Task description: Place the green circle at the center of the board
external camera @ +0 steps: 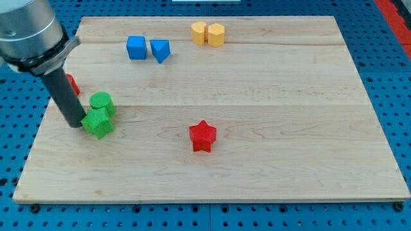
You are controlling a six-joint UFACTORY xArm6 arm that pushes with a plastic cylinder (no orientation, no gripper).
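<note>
Green circle (pixel 102 102) just upper right of my tip (pixel 76 124), no claw fitted.

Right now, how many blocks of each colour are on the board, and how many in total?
Green: 2, the green circle and the green star
Blue: 2
Yellow: 2
Red: 2, the red star and a partly hidden red block
Total: 8

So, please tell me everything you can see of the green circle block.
The green circle is a short, bright green cylinder that looks like ridged plastic, standing upright on the wooden board near the view's left edge. A green star lies against its lower side, touching it. My tip sits just left of the star, below and left of the circle, not touching the circle.
</note>
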